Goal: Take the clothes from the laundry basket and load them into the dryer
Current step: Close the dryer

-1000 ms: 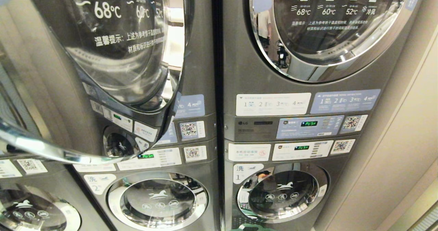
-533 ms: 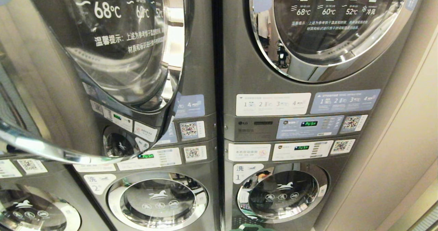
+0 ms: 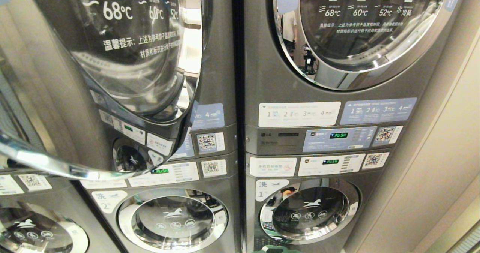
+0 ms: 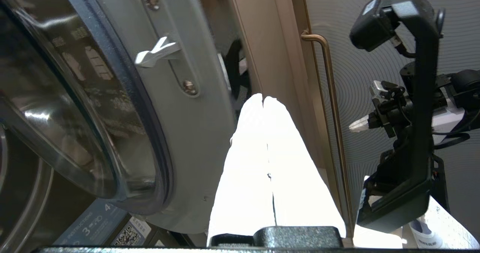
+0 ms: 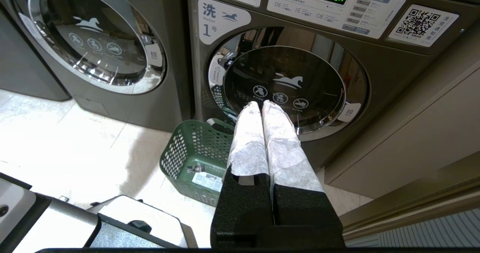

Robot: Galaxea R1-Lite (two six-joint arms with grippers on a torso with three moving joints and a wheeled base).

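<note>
Change in head view: none that I can find. The open dryer door (image 3: 127,58) fills the upper left of the frame exactly as it did a second ago, and the stacked machines sit at the same places, so base and torso have held still.
Arms in head view: neither arm shows, now or in the two earlier frames.
Left end effector (image 4: 263,99): fingers pressed flat together, nothing between them. In the left wrist view it points up past the inner rim of the open dryer door, near the latch hook (image 4: 155,53) but apart from it.
Right end effector (image 5: 261,105): fingers closed against each other, holding nothing. In the right wrist view it hangs centre frame, in front of the lower washer door (image 5: 288,88).
Laundry basket (image 5: 187,151): green, on the floor at lower centre of the right wrist view, close against the front of the washer marked 1. Only its rim shows at the bottom edge of the head view.
Clothes: I see none in any view. The basket's visible part holds only a small grey object and a white printed label or packet, and the rest is hidden behind the right fingers.
Dryer: door stands wide open. The drum interior is not clearly shown.
Meaning for the task: I judge that no garment is in hand or in transit. With both end effectors empty, either the load is finished or a fresh reach to the basket is required. I cannot tell which.
</note>
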